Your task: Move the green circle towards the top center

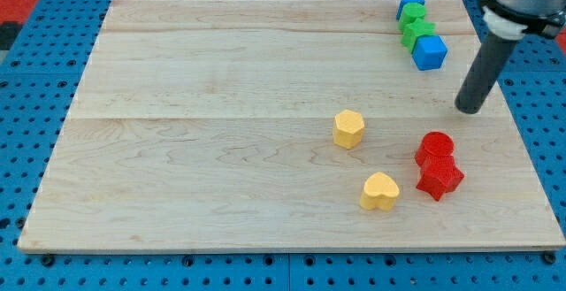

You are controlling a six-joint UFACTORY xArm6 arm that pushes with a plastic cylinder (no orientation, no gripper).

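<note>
While my tip rests on the worktop near its right edge, the green circle lies up and to the view's left of it, in a tight column of four blocks at the top right corner. That column runs, from top to bottom, a blue block of unclear shape, the green circle, a second green block whose outline I cannot resolve, and a blue cube; each appears to touch its neighbour. The tool is a bare rod with nothing to open or close, so it grips nothing and touches no block. Since the top centre lies to the view's left of the column, I judge the push must come from the circle's right side, and my tip now sits below and right of the whole cluster, with the blue cube nearer to it than the circle. Reaching the circle alone looks awkward because of its pressed-in neighbours. The blocks look like smooth, matte painted pieces; the worktop is pale planked wood with fine grain. Well apart sit a yellow hexagon-like block, a yellow heart, and two touching red blocks.
</note>
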